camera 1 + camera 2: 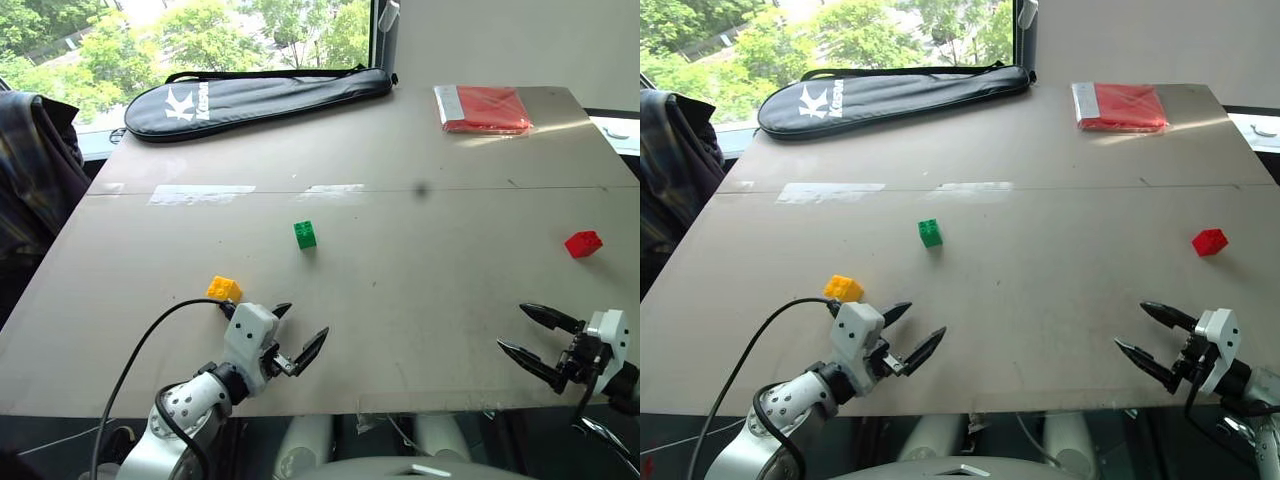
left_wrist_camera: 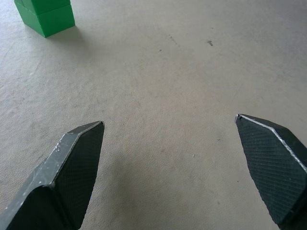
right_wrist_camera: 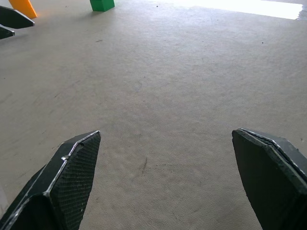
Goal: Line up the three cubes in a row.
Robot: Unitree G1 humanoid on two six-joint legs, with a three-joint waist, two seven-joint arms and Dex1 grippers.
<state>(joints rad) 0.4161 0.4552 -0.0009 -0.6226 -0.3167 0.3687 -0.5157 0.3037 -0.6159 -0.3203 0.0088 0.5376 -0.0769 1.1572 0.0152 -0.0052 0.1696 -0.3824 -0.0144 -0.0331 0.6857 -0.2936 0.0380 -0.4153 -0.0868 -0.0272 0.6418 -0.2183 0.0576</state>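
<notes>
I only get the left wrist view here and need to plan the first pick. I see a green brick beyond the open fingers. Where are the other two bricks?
Observer: The yellow-orange brick sits on the table just beyond the left gripper, on that gripper's outer, left side.
Operator: And the red one?
Observer: The red brick lies far off on the table's right side, beyond the right gripper, well apart from the green brick.
Operator: Is the right gripper holding anything?
Observer: No, its fingers stand open over bare table, nothing between them.
</notes>
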